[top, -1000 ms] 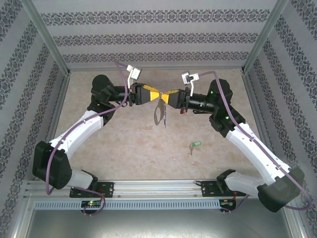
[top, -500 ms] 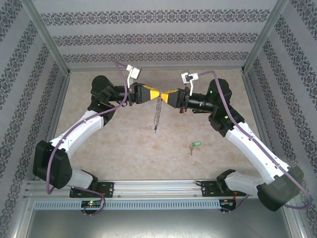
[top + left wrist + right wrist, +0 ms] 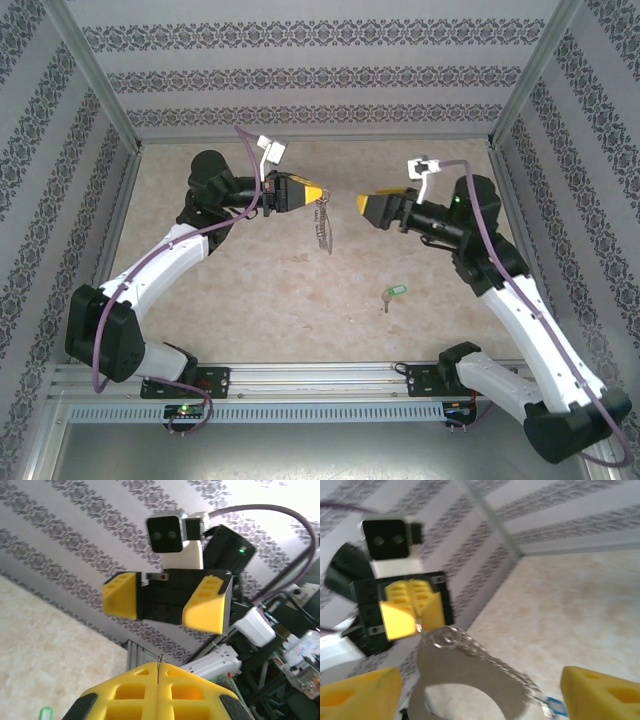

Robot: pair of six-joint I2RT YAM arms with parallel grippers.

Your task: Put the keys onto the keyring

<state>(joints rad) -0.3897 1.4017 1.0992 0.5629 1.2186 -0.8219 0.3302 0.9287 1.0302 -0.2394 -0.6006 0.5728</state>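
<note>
The right claw (image 3: pixel 365 204) is no longer meeting the left claw (image 3: pixel 313 190) tip to tip as it was a second ago. It is now sitting drawn back to the right, its yellow fingers spread wide and gripping nothing. The keyring (image 3: pixel 322 225) is hanging from the left claw alone.

Nearest, the aluminium rail (image 3: pixel 320 378) is running along the front edge of the beige table (image 3: pixel 250 290). A little farther in, the green-tagged key (image 3: pixel 392 293) is lying flat on the table on the right arm's side, well apart from both claws and touched by neither (the left wrist camera is catching a sliver of green at its lower left corner).

Farther still, the left claw is staying clenched on the top of the keyring. From its own wrist camera the two yellow fingers are pressing together with a thin bit of metal poking up between them, and the released right claw is facing it across a gap. From the right wrist camera the grey loop is hanging broad in the foreground, with a row of small rings trailing down beside it to a small blue tag (image 3: pixel 554 707). Whether the keyring's lower end is touching the table I cannot tell.

Behind everything, the wallpapered wall (image 3: pixel 320 80) is closing off the far side.
</note>
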